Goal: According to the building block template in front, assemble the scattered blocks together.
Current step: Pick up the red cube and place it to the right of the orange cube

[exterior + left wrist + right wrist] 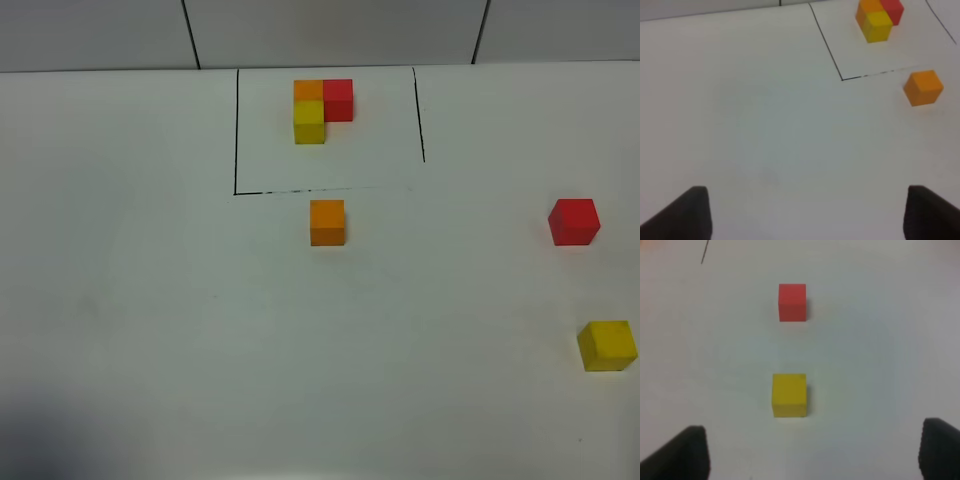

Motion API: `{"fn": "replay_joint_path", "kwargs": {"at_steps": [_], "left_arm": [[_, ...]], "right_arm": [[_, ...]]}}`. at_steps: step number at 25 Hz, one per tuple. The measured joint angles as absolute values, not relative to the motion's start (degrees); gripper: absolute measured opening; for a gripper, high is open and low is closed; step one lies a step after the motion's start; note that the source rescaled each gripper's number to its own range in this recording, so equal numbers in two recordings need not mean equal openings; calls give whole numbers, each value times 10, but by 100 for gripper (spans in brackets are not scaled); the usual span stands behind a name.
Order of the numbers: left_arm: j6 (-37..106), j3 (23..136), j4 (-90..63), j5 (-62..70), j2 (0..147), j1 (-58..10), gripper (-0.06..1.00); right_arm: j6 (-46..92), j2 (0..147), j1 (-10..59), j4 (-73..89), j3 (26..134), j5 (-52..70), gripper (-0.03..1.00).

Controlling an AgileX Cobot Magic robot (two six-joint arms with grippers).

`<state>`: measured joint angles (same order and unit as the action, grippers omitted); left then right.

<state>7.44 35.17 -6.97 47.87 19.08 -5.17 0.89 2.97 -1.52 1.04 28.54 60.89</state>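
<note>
Template [322,108] top centre, inside black lines [236,130]. Orange cube [327,222] just below those lines; red cube [574,221] far right, yellow cube [607,345] below it. Left tool [805,210], right tool [812,450]: both released, empty.

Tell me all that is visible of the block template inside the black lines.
The building block template is three small matte cubes joined in an L: orange at the corner, red beside it, yellow in front. It sits flat on the white table, at the far side, inside thin black lines. Nothing else touches it.
</note>
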Motion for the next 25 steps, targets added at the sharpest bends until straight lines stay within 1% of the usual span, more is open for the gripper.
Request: {"fn": "replay_joint_path", "kwargs": {"at_steps": [5,13,18,25], "left_arm": [[81,337,-78,540,113,-52,74],[83,301,-79,566,6,-52,72],[82,289,-86,593,-3,-52,71],[71,289,-85,596,-3,-52,71]], "right_arm": [[9,30,-15,10,285,609,74],[9,30,-15,10,285,609,74],[9,30,-15,10,285,609,74],[9,30,-15,11,285,609,74]]}}
